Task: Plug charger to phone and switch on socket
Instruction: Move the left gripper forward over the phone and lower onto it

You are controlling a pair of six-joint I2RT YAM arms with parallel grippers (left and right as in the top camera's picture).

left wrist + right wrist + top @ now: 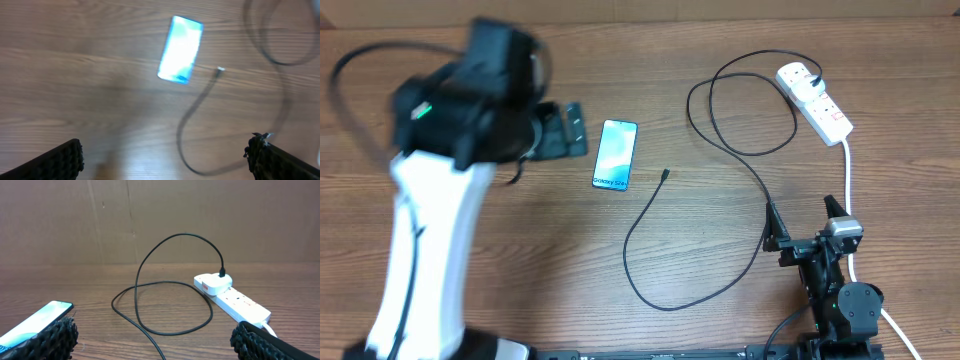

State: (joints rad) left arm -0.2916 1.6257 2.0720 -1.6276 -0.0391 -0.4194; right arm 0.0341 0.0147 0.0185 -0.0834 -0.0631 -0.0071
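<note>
The phone lies face up on the wooden table, its blue-teal screen lit; it also shows in the left wrist view and at the lower left of the right wrist view. The black charger cable loops across the table. Its free connector tip lies just right of the phone, apart from it. Its plug sits in the white socket strip at the far right. My left gripper is open, left of the phone. My right gripper is open near the front right.
The socket's thick white cord runs down past my right arm toward the front edge. A brown cardboard wall stands behind the table. My left arm's white link covers the left side of the table.
</note>
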